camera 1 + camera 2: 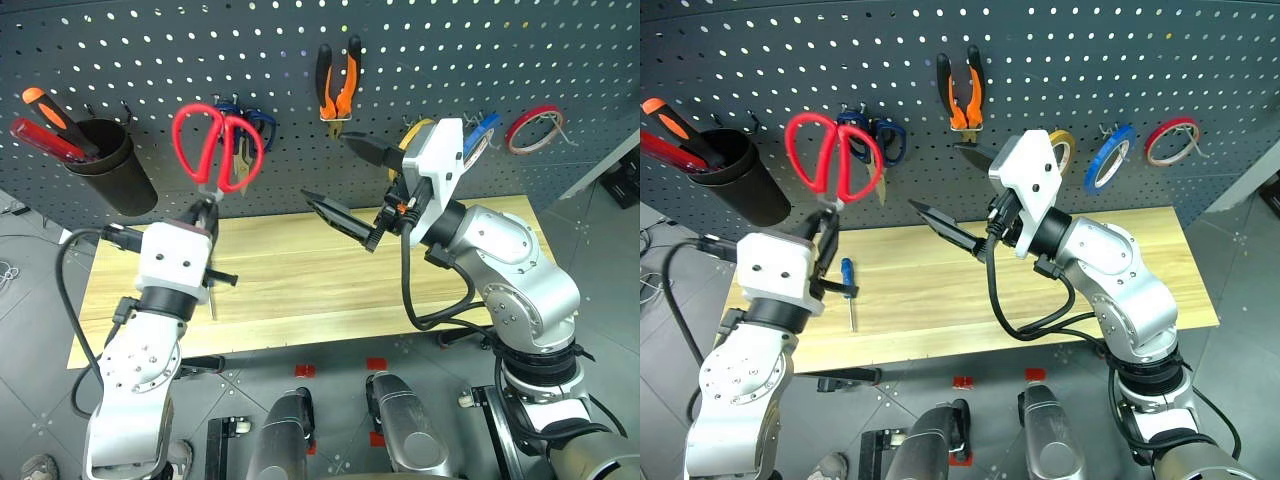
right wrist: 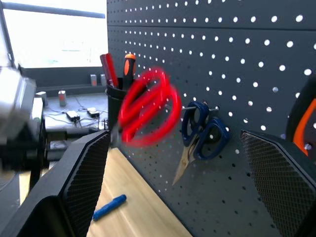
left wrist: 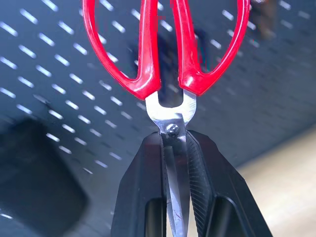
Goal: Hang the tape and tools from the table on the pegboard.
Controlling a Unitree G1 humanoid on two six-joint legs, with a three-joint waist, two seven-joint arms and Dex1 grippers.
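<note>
The left gripper (image 1: 203, 213), ribbed black fingers clamped on the steel blades of the red-handled scissors (image 1: 216, 144), holds them upright, glossy loops topmost against the perforated dark pegboard (image 1: 140, 50). On the plank table (image 1: 1080, 260) lies the slim blue-handled screwdriver (image 1: 848, 280), its shaft pointing toward the near edge. The right gripper (image 1: 345, 175), raised and angled left, stands wide open and empty, below the hung orange-and-black pliers (image 1: 338, 82).

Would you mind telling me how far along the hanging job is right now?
Done: the pliers and the yellow-tan tape hang on the pegboard. In hand: the left gripper is shut on the blades of the red-handled scissors, handles up in front of the board, not yet on a hook. The right gripper is open and holds nothing. Left: the blue-handled screwdriver lies on the table.
</note>
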